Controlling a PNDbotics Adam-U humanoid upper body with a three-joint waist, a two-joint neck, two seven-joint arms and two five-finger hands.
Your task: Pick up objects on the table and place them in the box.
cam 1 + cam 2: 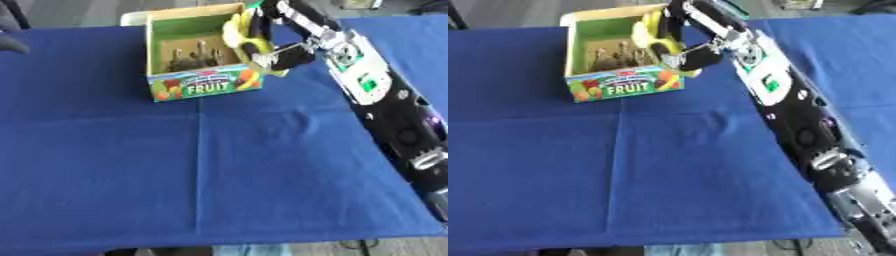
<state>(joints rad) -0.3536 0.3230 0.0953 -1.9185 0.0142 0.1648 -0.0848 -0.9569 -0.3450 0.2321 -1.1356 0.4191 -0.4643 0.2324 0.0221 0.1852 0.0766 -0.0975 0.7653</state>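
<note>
the right hand (262,47) reaches over the right wall of the fruit box (197,85), fingers curled round a banana (233,31). the box stands on the blue surface (219,165), with dark, unclear things inside it.

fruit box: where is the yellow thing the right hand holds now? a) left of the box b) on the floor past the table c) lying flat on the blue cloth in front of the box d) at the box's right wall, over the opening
d: the right hand is curled round the yellow banana-like thing at the right wall of the fruit box, above its opening, not on the blue cloth.
</note>
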